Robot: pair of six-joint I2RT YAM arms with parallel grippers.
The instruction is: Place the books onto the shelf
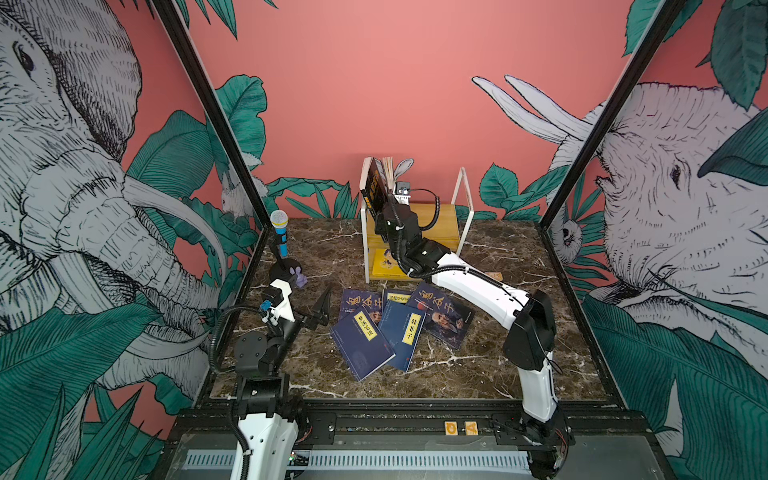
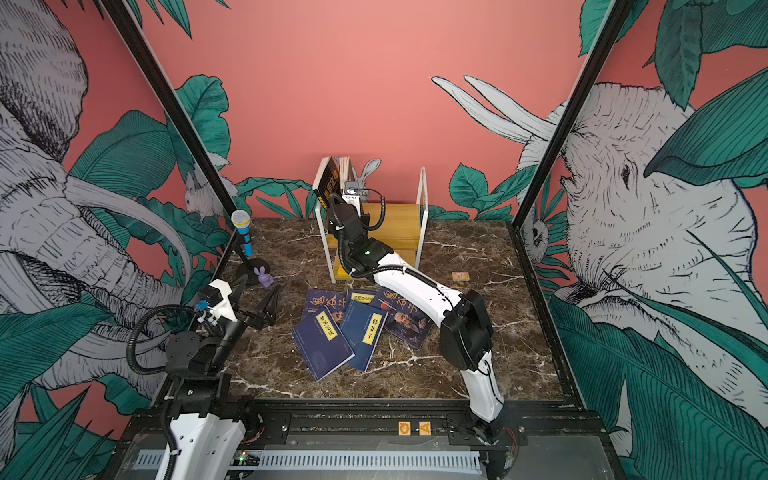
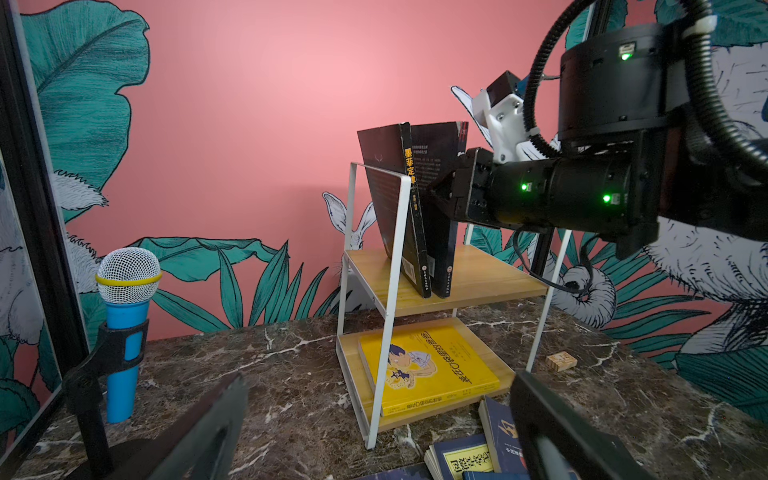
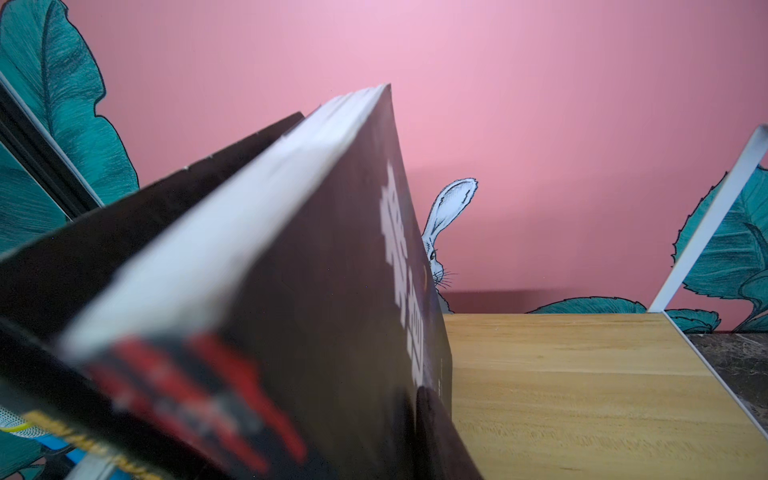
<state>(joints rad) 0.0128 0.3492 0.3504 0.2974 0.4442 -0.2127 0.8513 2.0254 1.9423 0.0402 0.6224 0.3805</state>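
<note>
1. My right gripper [image 3: 440, 193] is at the upper board of the small yellowish-wood, white-tube shelf [image 3: 490, 278]. Its jaws stand narrowly apart either side of the thin black paperback with white characters [image 4: 340, 270]. One pad touches the cover, but I cannot tell if I am clamping it.
2. That book stands on end, leaning on the black orange-lettered book [image 3: 411, 174].
3. My left gripper [image 2: 254, 299] hangs wide open and empty.
4. Five navy paperbacks [image 1: 399, 332] lie flat and overlapping on the brown marble table [image 1: 478, 374], just right of my left fingers, the nearer ones. Their long edges run roughly shelfward.
</note>
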